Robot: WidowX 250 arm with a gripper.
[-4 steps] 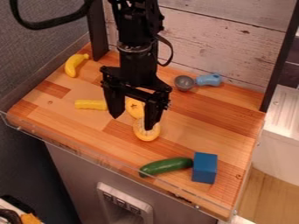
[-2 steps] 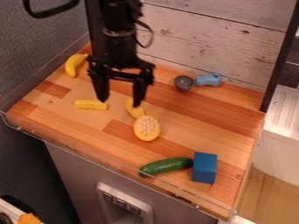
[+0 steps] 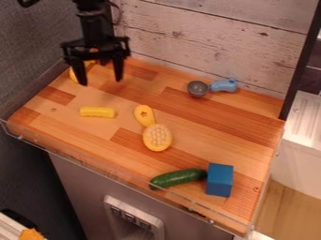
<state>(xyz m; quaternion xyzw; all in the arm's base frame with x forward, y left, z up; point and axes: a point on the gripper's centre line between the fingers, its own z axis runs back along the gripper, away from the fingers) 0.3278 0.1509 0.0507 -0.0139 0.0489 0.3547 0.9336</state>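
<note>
In the upper left of the frame, a yellow banana (image 3: 73,75) lay on the worktop (image 3: 207,129), partly hidden by the pincer (image 3: 101,81). Its long axis rose steeply toward the upper right. The pincer was spread, with nothing between its tips. Below, a yellow block (image 3: 97,112) lay lengthwise from left to right. Near the centre, a yellow brush (image 3: 157,138) pointed its handle to the upper left. Then came a cucumber (image 3: 178,178), a grey scoop (image 3: 198,89) and a blue block (image 3: 219,180).
</note>
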